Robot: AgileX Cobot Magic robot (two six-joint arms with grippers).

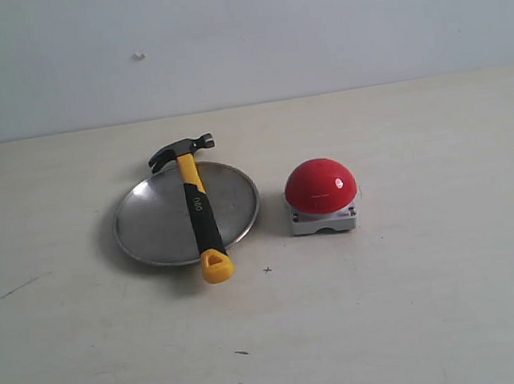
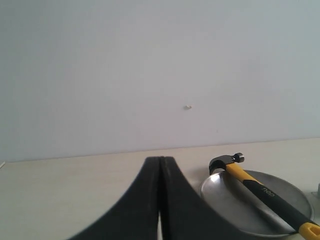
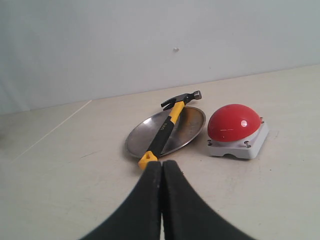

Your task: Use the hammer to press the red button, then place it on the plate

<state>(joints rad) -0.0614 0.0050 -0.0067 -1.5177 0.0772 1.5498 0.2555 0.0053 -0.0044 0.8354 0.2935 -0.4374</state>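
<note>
Lying across the plate (image 1: 148, 227) is the hammer (image 1: 198, 209), dark head poking out past the far rim and the yellow looped tip hanging over the near rim toward the table (image 1: 423, 303), so it's just resting there with nothing holding it. In the exterior view, the red button (image 1: 320, 186) sits just right of the plate, close but not touching. The left gripper (image 2: 160, 162) and right gripper (image 3: 162, 165) both have fingers pressed together on nothing, clear of everything.
</note>
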